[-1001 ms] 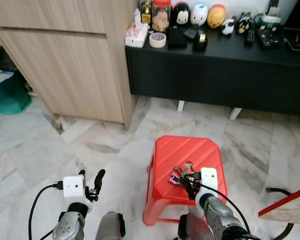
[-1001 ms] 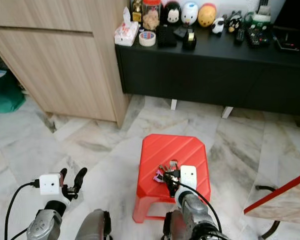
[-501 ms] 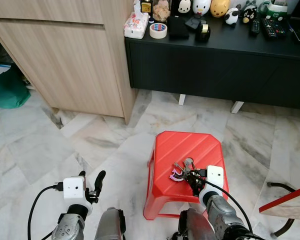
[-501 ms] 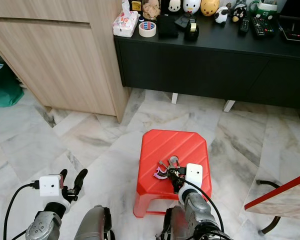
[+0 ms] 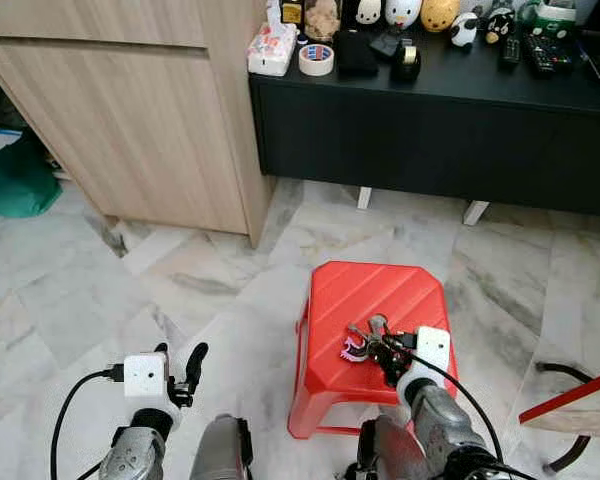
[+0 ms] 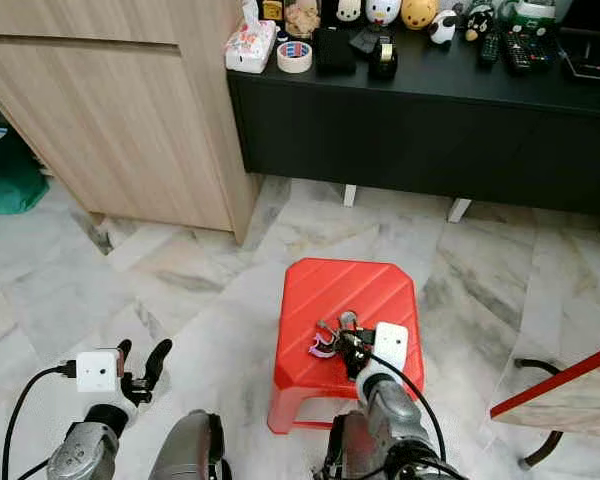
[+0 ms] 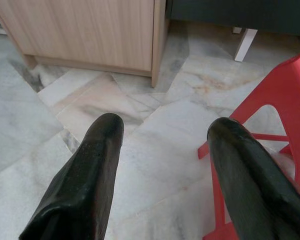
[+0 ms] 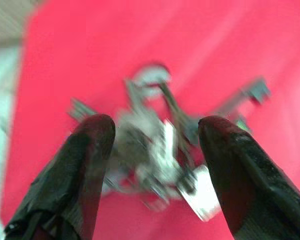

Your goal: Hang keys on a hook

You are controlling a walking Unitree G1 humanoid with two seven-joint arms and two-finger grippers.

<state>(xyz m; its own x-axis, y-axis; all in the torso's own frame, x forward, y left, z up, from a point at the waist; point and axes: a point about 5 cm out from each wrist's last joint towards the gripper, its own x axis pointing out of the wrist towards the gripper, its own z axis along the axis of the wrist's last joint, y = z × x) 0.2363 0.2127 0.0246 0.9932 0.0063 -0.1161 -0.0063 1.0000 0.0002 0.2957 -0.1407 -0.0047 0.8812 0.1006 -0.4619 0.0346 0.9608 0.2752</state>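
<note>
You see the keys [image 5: 365, 340] lying on the top of the red stool [image 5: 365, 300], near its middle. It is a bunch of metal keys on a ring with a small pink tag. The right gripper [image 8: 157, 145] is low over the stool, and its two black fingers [image 8: 87, 165] stand apart, one on each side of the bunch. The right wrist view is blurred, so you cannot be sure whether the fingertips already touch the keys; it looks as if they only stand beside them, not closed on them.

The left gripper [image 7: 162, 150] hangs over the marble floor [image 5: 130, 290] to the left of the stool, with its fingers spread wide and nothing between them. In its wrist view you see a leg of the stool just beside one finger.

Behind the stool stands a black cabinet [image 5: 430, 130] with small things on top, among them a roll of tape [image 5: 316, 59]. A wooden cupboard [image 5: 130, 110] stands at its left.
</note>
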